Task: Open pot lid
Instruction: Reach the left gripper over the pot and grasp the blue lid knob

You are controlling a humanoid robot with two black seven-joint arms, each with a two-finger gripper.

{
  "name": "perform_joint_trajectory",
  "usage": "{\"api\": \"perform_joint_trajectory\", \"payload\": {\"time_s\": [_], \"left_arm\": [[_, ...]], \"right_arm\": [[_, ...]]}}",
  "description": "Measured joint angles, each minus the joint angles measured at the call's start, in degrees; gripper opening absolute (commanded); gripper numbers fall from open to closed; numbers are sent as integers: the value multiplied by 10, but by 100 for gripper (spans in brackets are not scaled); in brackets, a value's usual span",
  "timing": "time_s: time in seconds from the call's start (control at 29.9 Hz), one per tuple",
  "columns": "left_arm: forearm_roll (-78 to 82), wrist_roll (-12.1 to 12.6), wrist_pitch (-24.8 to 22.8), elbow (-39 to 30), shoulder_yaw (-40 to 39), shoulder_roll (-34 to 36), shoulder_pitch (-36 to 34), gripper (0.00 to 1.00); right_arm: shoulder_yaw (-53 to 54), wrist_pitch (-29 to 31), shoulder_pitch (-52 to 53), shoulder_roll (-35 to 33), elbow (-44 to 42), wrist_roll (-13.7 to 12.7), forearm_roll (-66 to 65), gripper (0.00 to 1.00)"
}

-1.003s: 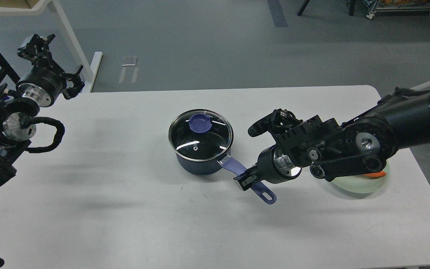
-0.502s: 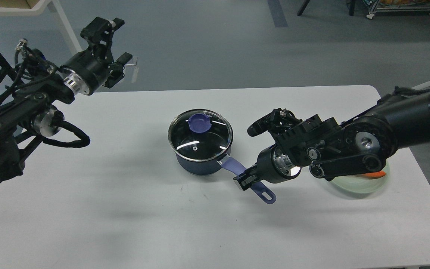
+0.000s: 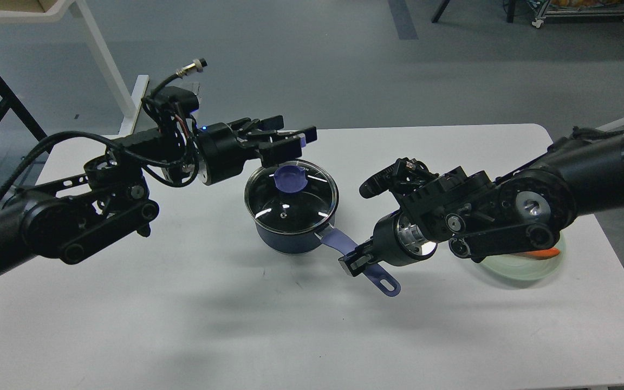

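A dark blue pot stands at the middle of the white table. Its glass lid with a purple knob sits closed on it. The pot's purple handle points toward the front right. My right gripper is shut on the pot handle near its middle. My left gripper is open and hovers just above and behind the lid knob, apart from it.
A pale green plate with something orange on it lies at the right, partly hidden under my right arm. The table's far edge runs just behind the pot. A white frame leg stands on the floor at the back left.
My left arm has swung from the far left in over the table, bringing its gripper right above the pot lid. The right arm, pot and lid have not moved.
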Motion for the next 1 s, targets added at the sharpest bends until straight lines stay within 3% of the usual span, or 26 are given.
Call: {"api": "perform_joint_trajectory", "payload": {"time_s": [0.3, 1.0], "left_arm": [[42, 7, 83, 67, 109, -30, -24, 95], [40, 4, 99, 98, 133, -54, -13, 92]], "right_arm": [[0, 0, 1, 0, 0, 1, 0, 18], [0, 1, 0, 4, -1, 2, -1, 19]]}}
